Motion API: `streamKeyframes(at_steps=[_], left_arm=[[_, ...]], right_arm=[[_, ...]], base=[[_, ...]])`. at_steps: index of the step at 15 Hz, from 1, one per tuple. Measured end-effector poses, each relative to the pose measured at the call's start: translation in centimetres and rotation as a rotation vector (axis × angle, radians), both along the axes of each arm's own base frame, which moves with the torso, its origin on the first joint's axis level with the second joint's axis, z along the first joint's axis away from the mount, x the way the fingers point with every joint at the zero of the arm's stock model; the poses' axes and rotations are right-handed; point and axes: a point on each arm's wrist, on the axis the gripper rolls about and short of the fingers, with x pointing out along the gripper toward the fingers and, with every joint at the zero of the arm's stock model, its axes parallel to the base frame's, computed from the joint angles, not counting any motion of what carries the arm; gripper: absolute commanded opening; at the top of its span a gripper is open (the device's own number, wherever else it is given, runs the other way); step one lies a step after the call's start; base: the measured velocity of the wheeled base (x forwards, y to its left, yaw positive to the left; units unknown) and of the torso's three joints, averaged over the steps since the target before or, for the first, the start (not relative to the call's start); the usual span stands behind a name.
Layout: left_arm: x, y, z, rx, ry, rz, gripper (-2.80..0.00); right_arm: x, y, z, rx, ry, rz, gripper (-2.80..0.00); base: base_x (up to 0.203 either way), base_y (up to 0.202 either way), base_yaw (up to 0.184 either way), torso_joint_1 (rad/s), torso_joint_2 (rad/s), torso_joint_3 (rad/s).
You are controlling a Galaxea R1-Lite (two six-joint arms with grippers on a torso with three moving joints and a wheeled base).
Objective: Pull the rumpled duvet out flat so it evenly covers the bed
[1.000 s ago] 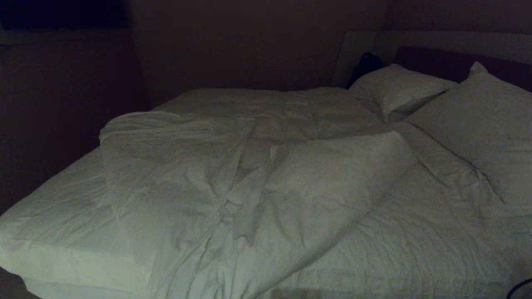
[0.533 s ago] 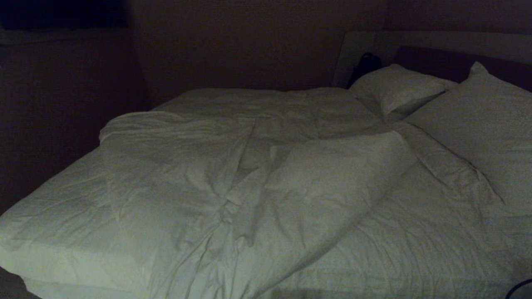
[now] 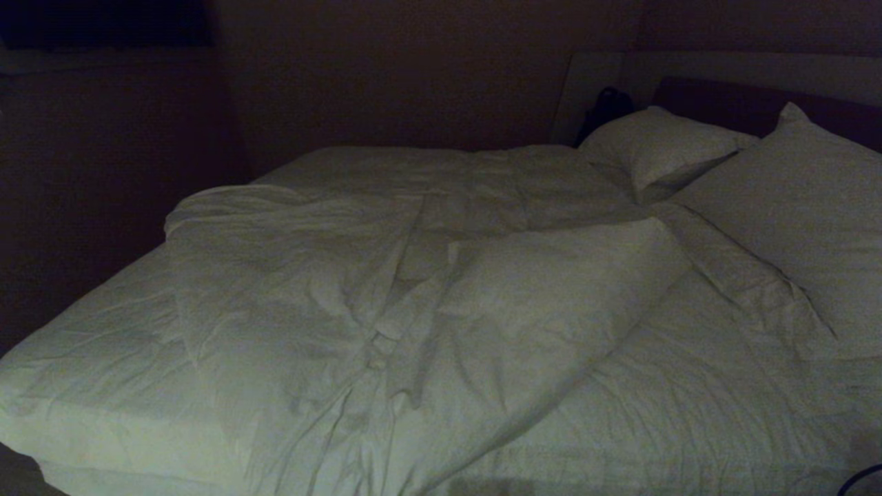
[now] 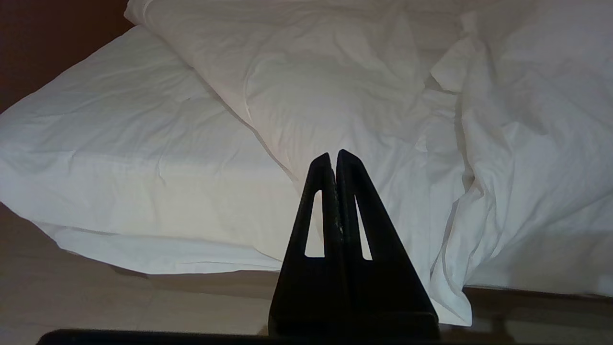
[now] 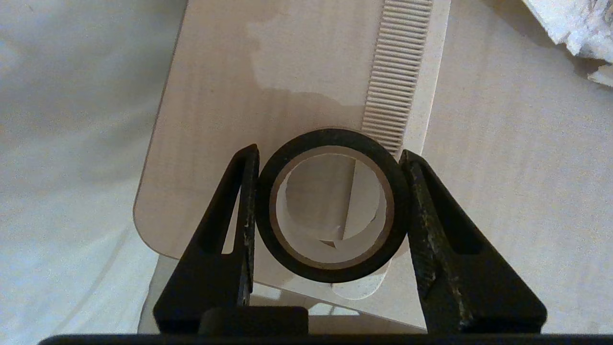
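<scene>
right wrist: pincer (image 5: 330, 206) (around tape roll (image 5: 330, 206))

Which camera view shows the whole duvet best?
The head view: the duvet lies there end to end, bunched in heavy folds across the bed, up toward the pillows. The left wrist view shows only its near part hanging over the edge. The right wrist view shows none that can be told.

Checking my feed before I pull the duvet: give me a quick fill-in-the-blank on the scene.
The right claw is clamped on a ____ tape roll. The left claw is ____ and empty. ____ pillows lie at the head of the bed, beyond the rumpled duvet.
Missing: black; shut; Two.
</scene>
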Motion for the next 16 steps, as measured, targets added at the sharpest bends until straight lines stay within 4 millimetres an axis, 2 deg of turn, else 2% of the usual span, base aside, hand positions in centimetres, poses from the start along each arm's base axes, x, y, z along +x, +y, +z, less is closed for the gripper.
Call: streamKeyframes(at_steps=[7, 8, 16], left_arm=[[0.00, 0.00, 0.00, 0.000, 0.000, -0.001, -2.80], [0.00, 0.00, 0.00, 0.000, 0.000, -0.001, -2.80], [0.00, 0.00, 0.01, 0.000, 0.000, -0.001, -2.80]], right_arm=[[-0.03, 0.03, -0.03, 0.001, 0.002, -0.003, -2.80], [-0.03, 0.03, -0.05, 0.000, 0.003, -0.005, 0.00], [-0.02, -0.02, -0.05, -0.002, 0.003, -0.008, 0.00]], base=[[0.000, 0.000, 0.000, 0.000, 0.00, 0.000], [0.000, 0.000, 0.000, 0.000, 0.00, 0.000], [0.000, 0.000, 0.000, 0.000, 0.00, 0.000]])
